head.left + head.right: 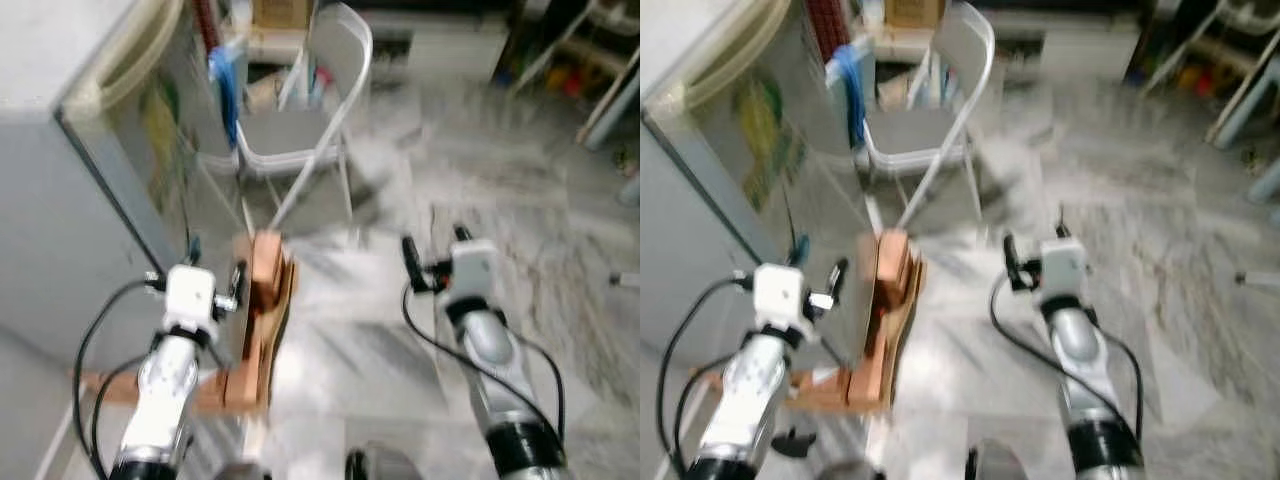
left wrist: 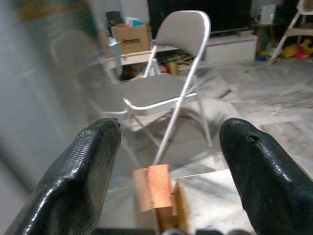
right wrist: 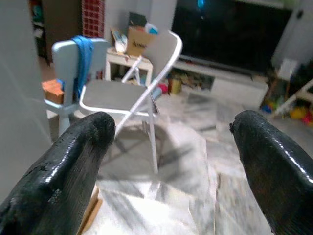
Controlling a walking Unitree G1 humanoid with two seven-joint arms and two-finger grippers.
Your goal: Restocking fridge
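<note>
Fridge point(image 1: 60, 200) blurred, partly cropped

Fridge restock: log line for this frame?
phase: approach | left pincer: open, empty | right pincer: open, empty | fridge: left | folding chair: ahead

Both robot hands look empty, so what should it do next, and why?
Probably turn left toward the grey fridge. Both the left gripper and right gripper are open and empty, pointing at the grey folding chair, while the fridge stands closed at its left.
</note>
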